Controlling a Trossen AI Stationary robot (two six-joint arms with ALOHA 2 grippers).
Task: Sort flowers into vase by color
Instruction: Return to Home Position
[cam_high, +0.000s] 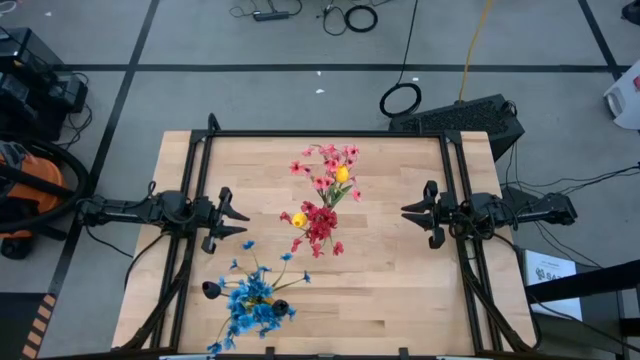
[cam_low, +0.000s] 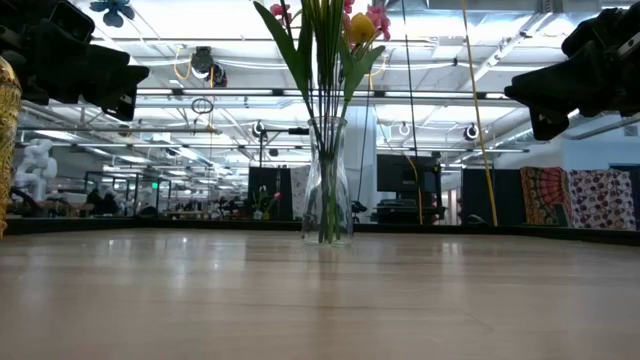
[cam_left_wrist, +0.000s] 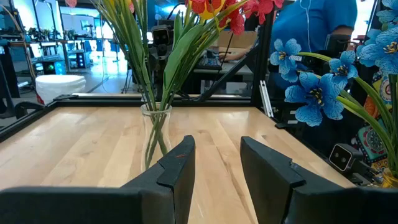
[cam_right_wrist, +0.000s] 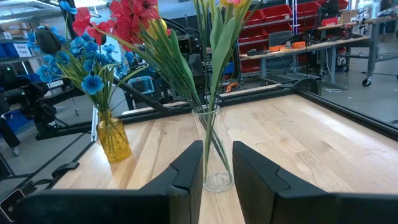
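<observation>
Sorting looks done: red, pink and yellow sprigs (cam_high: 322, 200) stand in the clear vase (cam_right_wrist: 211, 149) mid-table, and blue sprigs (cam_high: 250, 300) stand in the yellow vase (cam_right_wrist: 113, 137) nearer the left arm. The left gripper (cam_high: 238, 222) and right gripper (cam_high: 412, 222) hang at opposite table sides, fingers apart and empty. I judge them parked clear of the 2 bouquets.

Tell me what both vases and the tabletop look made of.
Clear vase: likely glass, glossy; stems show through it. Yellow vase: probably amber-tinted glass, textured, translucent glow. Tabletop: light wood, smooth satin finish; plank grain and soft reflections.
</observation>
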